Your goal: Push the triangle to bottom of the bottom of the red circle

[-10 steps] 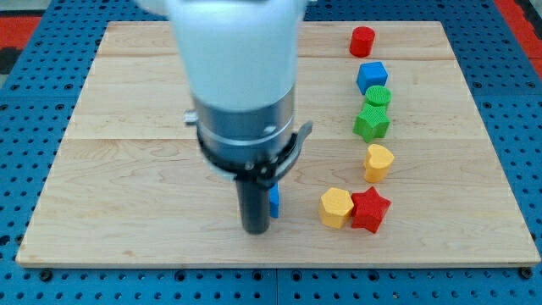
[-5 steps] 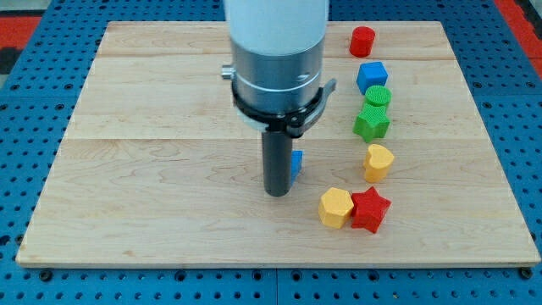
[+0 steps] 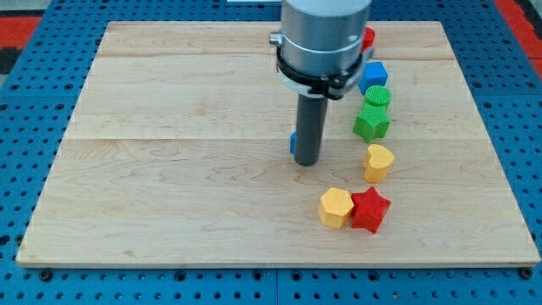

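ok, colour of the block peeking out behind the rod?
Blue; only a sliver shows at my tip's left in the camera view.

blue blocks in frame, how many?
2: blue cube at the view's upper right, and a blue sliver mostly hidden behind my tip. None else shows, though the arm could hide more.

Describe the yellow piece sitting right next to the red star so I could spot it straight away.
Look at the wooden board, toward the view's bottom right. There a red star lies, and touching its left side is the yellow hexagon. The other yellow piece, a heart, sits higher and apart.
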